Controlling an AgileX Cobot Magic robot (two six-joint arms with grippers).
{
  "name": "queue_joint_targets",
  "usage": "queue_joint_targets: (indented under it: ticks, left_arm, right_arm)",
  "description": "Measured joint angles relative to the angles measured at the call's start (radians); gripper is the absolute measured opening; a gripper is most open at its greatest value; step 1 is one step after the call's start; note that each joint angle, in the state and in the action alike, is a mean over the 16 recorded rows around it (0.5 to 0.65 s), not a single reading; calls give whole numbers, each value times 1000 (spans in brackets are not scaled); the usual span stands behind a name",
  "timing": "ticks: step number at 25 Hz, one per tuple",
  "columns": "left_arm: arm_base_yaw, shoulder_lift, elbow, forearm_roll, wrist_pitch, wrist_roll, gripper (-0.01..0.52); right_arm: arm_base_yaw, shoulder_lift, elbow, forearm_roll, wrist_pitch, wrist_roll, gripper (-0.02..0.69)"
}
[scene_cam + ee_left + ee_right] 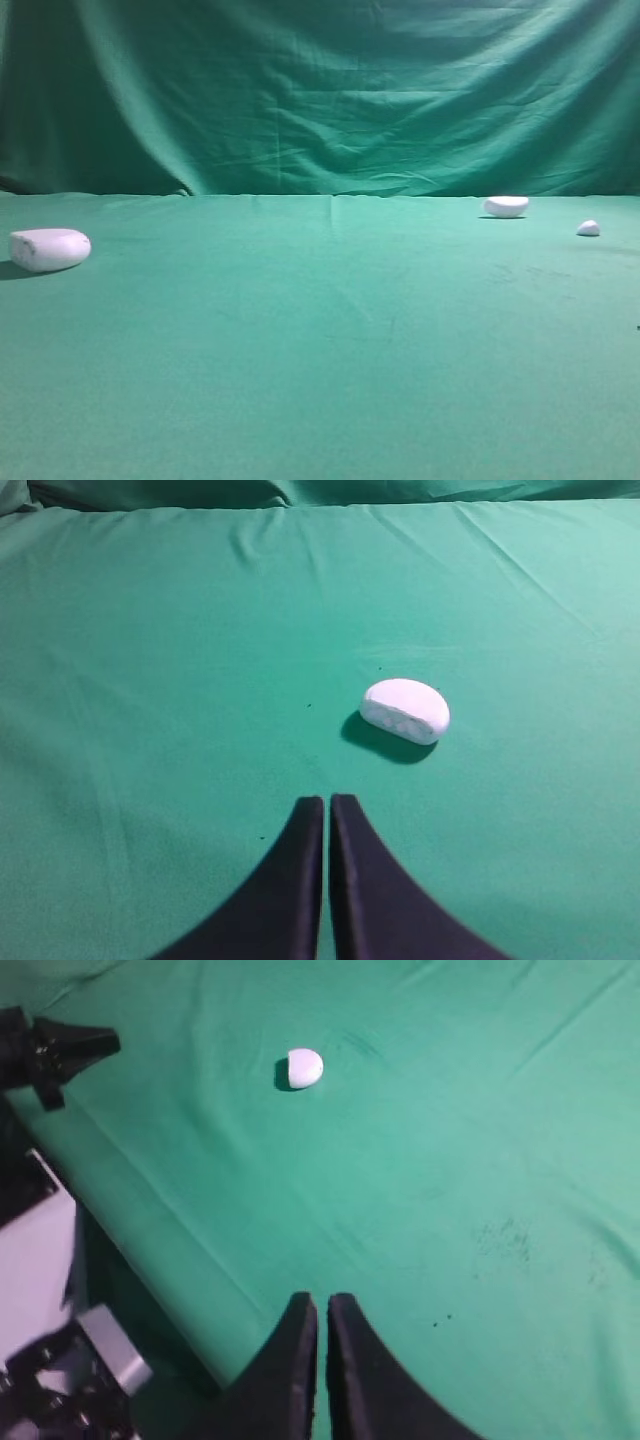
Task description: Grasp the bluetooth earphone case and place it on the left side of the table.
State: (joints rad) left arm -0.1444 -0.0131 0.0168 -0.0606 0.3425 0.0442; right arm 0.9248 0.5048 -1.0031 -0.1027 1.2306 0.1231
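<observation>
The bluetooth earphone case (49, 249) was white, smooth and round, lying alone. The left gripper (327, 802) and right gripper (322, 1300) were each closed.

Green cloth worktop (330, 350), faintly creased, running back to a draped green backdrop (330, 90). At far left, lying flat, the white earphone case (49, 249), casting a small shadow. Far right, toward the back, a white half-moon piece (506, 206); just beyond it to the right, a tiny white pebble (588, 228). All three well apart from the case's side.
</observation>
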Motion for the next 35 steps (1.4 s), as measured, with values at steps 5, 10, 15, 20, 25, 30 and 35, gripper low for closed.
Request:
queue_joint_targets:
  ticks: [5, 10, 15, 20, 25, 30, 35]
  left_arm:
    - [0, 0, 0, 0, 0, 0, 0]
    - [0, 0, 0, 0, 0, 0, 0]
    - [0, 0, 0, 0, 0, 0, 0]
    - [0, 0, 0, 0, 0, 0, 0]
    - [0, 0, 0, 0, 0, 0, 0]
    - [0, 0, 0, 0, 0, 0, 0]
    - [0, 0, 0, 0, 0, 0, 0]
  right_arm:
    - [-100, -157, 163, -5, -127, -73, 0]
    - [-280, -310, 389, -12, -342, -94, 0]
    - [-497, -431, 616, -11, -572, -85, 0]
    - [-666, -496, 799, -3, -730, -68, 0]
    - [-766, -516, 924, 7, -804, -48, 0]
    - [-809, -517, 993, 16, -828, -38, 0]
    - [-828, -517, 1023, 22, -839, -33, 0]
